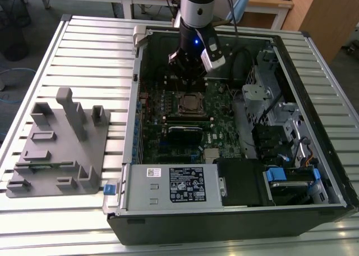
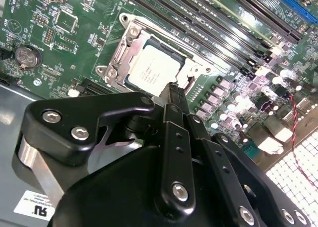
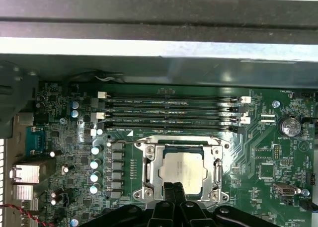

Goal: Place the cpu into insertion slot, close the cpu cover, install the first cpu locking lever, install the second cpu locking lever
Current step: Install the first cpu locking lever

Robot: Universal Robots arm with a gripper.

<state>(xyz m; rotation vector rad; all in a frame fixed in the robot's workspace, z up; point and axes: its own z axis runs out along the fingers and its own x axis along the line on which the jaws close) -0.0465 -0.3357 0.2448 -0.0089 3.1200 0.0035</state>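
- jaws look pinched shut, holding nothing
- cpu (image 3: 182,168) sits in the slot (image 3: 148,186) right under their tips
- cover (image 3: 182,145) lies flat around the cpu

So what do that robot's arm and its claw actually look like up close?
The arm is a smooth silver-grey tube that turns black lower down, with a small blue light and a pale boxy attachment on one side. The gripper is matte black: flat jointed bars studded with silver screws, narrowing to slim fingers.
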